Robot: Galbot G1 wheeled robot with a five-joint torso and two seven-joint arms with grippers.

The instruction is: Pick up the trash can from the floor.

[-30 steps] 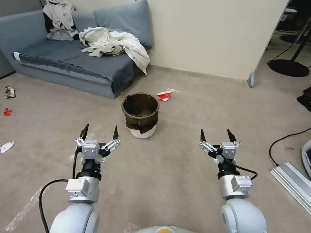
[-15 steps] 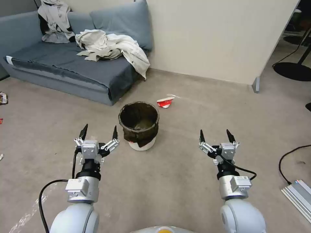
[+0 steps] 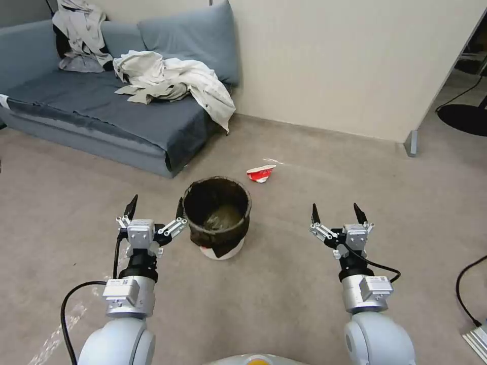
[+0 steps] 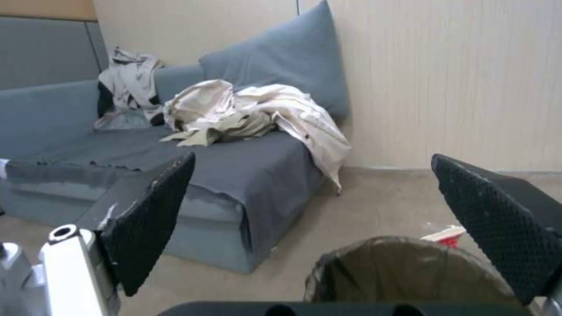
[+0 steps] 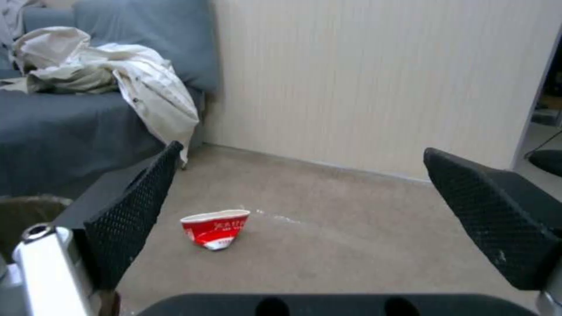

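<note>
floor [image 3: 284, 299]: carpet | trash can [image 3: 217, 217]: upright, mouth up | left hand [image 3: 154, 209], right hand [image 3: 338, 215]: spread, empty

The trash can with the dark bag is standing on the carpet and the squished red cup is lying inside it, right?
Not quite. The trash can with the dark bag does stand on the carpet, but the squished red cup lies on the carpet behind it, toward the wall, not inside. The head view shows this.
</note>
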